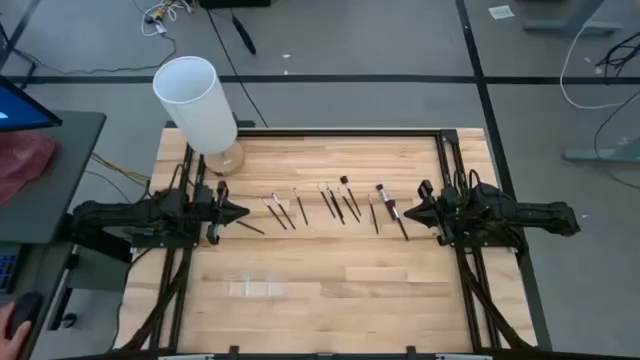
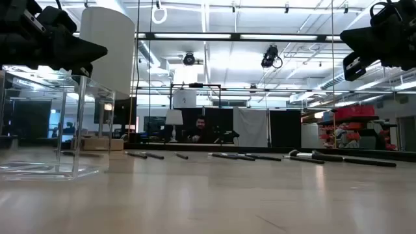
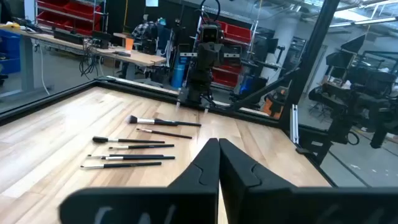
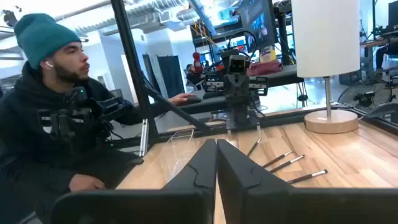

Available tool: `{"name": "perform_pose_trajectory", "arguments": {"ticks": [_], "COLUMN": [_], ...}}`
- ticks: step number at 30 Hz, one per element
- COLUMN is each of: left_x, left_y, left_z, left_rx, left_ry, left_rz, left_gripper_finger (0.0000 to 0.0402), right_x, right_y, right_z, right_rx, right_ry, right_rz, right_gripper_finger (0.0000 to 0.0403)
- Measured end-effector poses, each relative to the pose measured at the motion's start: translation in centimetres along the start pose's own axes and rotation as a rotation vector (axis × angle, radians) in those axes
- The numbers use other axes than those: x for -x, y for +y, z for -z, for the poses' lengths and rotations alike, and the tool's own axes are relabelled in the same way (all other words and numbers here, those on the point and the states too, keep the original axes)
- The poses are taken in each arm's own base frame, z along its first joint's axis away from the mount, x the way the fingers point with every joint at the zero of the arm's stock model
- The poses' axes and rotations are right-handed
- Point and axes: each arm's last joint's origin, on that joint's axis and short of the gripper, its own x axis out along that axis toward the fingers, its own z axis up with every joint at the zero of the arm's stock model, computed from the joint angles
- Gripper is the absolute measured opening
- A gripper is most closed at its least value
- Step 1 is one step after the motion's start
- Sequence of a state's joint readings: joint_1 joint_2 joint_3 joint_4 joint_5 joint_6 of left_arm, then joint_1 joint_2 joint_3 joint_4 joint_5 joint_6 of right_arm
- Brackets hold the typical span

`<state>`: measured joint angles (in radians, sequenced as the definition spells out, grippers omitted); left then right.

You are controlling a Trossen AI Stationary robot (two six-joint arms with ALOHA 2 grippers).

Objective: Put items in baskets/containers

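Several slender dark brushes lie flat in a loose row across the middle of the wooden table; they also show in the left wrist view and the right wrist view. One more brush lies just right of my left gripper. The clear tray stands near the front edge, left of centre, and close to the camera in the low view. My left gripper hovers shut at the table's left; my right gripper hovers shut at its right. Both point toward the brushes.
A tall white cylinder on a round wooden base stands at the far left corner. A black frame runs along the table's edges. A person in a teal hat sits beyond the table's near side.
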<state>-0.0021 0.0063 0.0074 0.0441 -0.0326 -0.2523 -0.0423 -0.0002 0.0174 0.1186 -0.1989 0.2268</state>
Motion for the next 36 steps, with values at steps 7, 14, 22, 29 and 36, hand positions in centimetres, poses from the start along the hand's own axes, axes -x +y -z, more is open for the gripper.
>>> {"name": "perform_pose_trajectory", "arguments": {"ticks": [7,14,22,29,36], "left_x": [0.0,0.0,0.0,0.0,0.0], "left_y": [0.0,0.0,0.0,0.0,0.0], "left_z": [0.0,0.01,0.0,0.01,0.0], "left_rx": [0.0,0.0,0.0,0.0,0.0], "left_ry": [0.0,0.0,0.0,0.0,0.0], "left_rz": [0.0,0.0,0.0,0.0,0.0], "left_gripper_finger": [0.0003,0.0003,0.0003,0.0003,0.0003], "right_x": [0.0,0.0,0.0,0.0,0.0], "right_y": [0.0,0.0,0.0,0.0,0.0], "right_z": [-0.01,-0.01,0.0,-0.01,-0.01], "right_rx": [0.0,0.0,0.0,0.0,0.0], "right_ry": [0.0,0.0,0.0,0.0,0.0], "right_rz": [0.0,0.0,0.0,0.0,0.0], "right_gripper_finger": [0.0017,0.0017,0.0017,0.0017,0.0017]}}
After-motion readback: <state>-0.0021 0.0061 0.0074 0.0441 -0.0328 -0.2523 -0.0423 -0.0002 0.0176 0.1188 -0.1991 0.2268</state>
